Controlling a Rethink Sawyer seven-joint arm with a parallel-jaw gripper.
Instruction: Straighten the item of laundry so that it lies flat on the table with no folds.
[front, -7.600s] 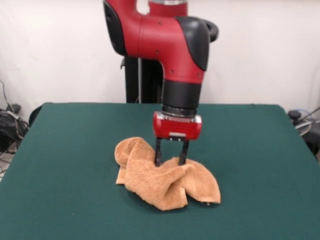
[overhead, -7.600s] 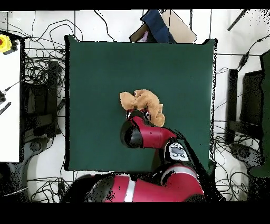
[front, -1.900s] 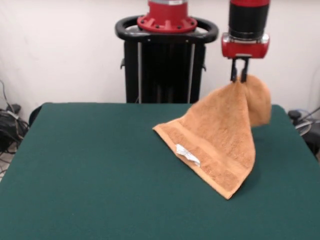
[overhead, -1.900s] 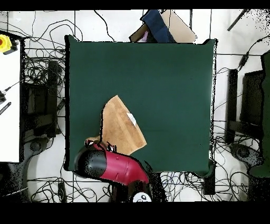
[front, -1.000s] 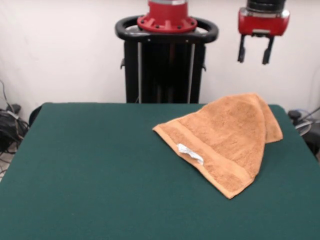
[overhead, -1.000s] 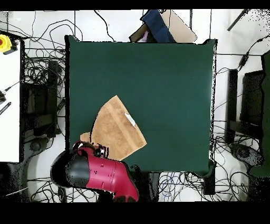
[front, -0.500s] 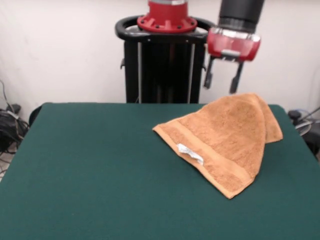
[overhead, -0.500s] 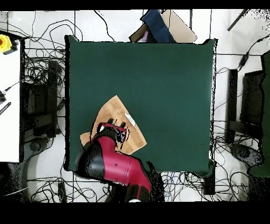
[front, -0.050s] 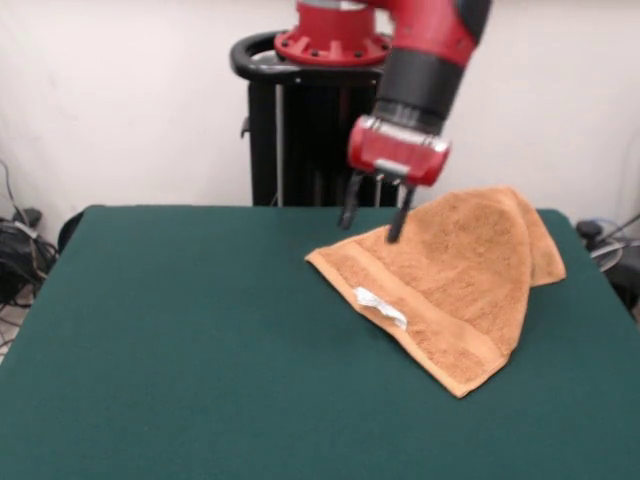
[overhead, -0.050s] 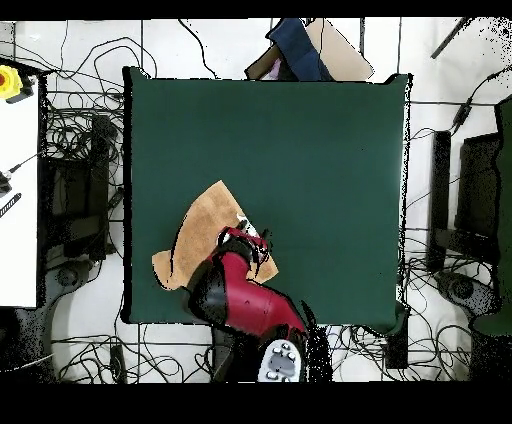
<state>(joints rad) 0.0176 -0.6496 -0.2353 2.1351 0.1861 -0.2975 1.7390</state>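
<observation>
Your gripper (front, -0.050s: 373, 219) is open and empty, just above the towel (front, -0.050s: 455, 280) at the right of the table (front, -0.050s: 180, 340). One corner looks folded. Next, grab it and pull flat.

No text can be read anywhere; the small white label (front, -0.050s: 382, 308) on the towel (front, -0.050s: 460, 280) edge is too small to show any letters.
</observation>
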